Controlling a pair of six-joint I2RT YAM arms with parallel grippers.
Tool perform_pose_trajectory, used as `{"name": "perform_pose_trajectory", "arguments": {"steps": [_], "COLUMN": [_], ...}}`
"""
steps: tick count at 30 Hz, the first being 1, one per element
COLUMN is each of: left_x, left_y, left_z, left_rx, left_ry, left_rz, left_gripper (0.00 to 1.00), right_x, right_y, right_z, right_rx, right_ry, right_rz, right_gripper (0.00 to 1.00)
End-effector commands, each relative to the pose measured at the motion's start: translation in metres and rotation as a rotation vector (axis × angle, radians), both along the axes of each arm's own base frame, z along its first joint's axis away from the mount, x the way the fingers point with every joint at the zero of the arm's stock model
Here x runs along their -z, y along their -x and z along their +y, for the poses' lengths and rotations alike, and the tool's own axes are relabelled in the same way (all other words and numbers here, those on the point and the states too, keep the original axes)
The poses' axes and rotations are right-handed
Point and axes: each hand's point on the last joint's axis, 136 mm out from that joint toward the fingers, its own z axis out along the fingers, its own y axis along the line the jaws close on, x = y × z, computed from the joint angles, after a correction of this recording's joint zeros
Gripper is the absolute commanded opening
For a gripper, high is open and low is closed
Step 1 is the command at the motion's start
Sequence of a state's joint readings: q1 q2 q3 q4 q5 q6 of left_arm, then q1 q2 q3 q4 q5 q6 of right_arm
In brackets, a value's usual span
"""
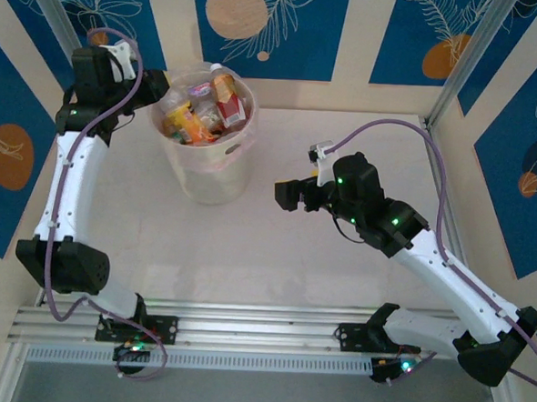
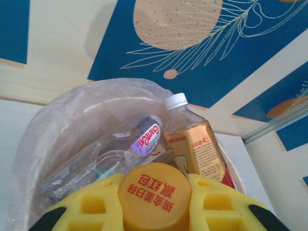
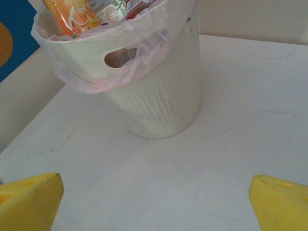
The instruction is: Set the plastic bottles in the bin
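Where the left arm ends: left gripper (image 1: 155, 88) (image 2: 154, 207) at the left rim of the bin (image 1: 206, 174), clenched on the orange cap (image 2: 154, 192); yellow fingers (image 2: 91, 209) press on both its sides.
Orange cap: red printed characters on top; whatever is below it is hidden.
Bin: cream-white, upright at the back left of the table (image 1: 247, 245), lined with a translucent plastic bag (image 3: 139, 57).
Bottles (image 1: 206, 111): piled inside the bin, among them a white-capped bottle (image 2: 192, 144) with a gold label, leaning beside a clear bottle (image 2: 139, 142) with a purple label.
Right gripper (image 1: 282, 195) (image 3: 156, 195): released, jaws spread wide with nothing between them, above bare table to the right of the bin, facing it.
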State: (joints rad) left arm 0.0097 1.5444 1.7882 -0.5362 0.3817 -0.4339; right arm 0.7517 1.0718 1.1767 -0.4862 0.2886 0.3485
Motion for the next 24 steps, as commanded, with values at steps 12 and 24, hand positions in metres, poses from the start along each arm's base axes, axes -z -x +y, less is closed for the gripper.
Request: {"name": "perform_pose_trajectory", "arguments": {"steps": [12,24], "left_x": [-0.022,0.033], "left_y": [0.029,0.045], "left_z": [-0.056,-0.055], "left_rx": [0.289,0.330], "left_ry": [-0.308,-0.373], "left_rz": [-0.208,-0.166], "left_gripper": [0.15,0.28], "right_x": [0.010,0.010], "right_y": [-0.005,-0.006], "right_z": [0.002,0.003], "right_rx": [0.019,0.020], "right_ry": [0.008,0.005], "right_rz": [0.015,0.016], "right_gripper": [0.99,0.99]}}
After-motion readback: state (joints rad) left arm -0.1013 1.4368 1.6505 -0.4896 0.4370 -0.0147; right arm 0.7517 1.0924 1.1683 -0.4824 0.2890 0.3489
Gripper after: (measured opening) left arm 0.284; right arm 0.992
